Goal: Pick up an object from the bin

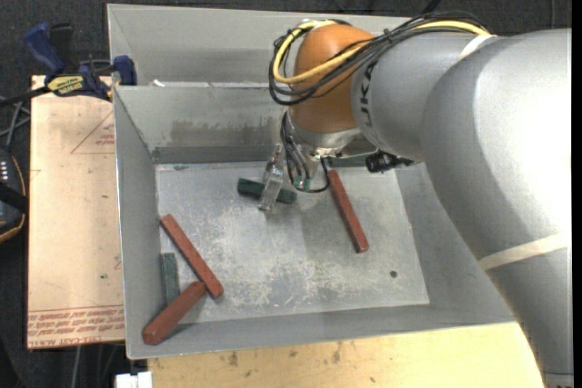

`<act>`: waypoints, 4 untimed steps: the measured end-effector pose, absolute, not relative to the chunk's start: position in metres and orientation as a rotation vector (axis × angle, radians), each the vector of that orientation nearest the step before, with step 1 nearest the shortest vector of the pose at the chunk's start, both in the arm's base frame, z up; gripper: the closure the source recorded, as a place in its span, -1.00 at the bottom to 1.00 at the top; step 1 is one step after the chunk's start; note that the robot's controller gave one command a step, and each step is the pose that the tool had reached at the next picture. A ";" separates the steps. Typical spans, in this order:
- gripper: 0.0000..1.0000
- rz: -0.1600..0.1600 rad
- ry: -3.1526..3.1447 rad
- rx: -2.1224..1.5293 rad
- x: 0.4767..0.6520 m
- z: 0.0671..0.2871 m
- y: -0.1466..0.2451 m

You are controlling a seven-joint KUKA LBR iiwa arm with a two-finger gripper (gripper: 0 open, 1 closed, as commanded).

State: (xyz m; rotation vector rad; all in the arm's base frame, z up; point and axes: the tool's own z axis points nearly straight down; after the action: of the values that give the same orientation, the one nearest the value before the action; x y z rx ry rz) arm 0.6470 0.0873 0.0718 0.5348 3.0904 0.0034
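Five loose things lie in the grey metal bin (136, 195): three reddish-brown long flat bars and two dark green pieces.

The first reddish-brown bar (348, 212) lies on the bin floor right of the middle. It slants from near the back wall toward the front right corner. The second reddish-brown bar (191, 256) slants across the front left part of the floor. The third reddish-brown bar (173, 313) lies in the front left corner, and its upper end meets the lower end of the second. A thin dark green strip (170, 277) lies near the left wall, in the angle between those two bars. The short dark green block (250, 188) lies near the middle of the floor, toward the back wall and well apart from the front left group.

The gripper (273, 193) is down at about the middle of this block, and the block's left end juts out beside it. Whether the gripper is open or closed on the block cannot be told.

Above the gripper sits the orange domed cover (327, 68), with yellow and black cables (291, 82) looped round it, on the silver arm (473, 132). Dark letters on the arm beside the cover are partly hidden by the cables and cannot be read.
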 end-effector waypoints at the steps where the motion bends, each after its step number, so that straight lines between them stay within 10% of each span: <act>1: 1.00 0.004 3.090 0.535 0.647 0.072 0.087; 4: 1.00 0.002 3.095 0.536 0.646 0.115 0.087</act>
State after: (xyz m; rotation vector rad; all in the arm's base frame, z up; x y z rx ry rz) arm 0.6462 0.0873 0.1147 0.5361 3.0948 0.0020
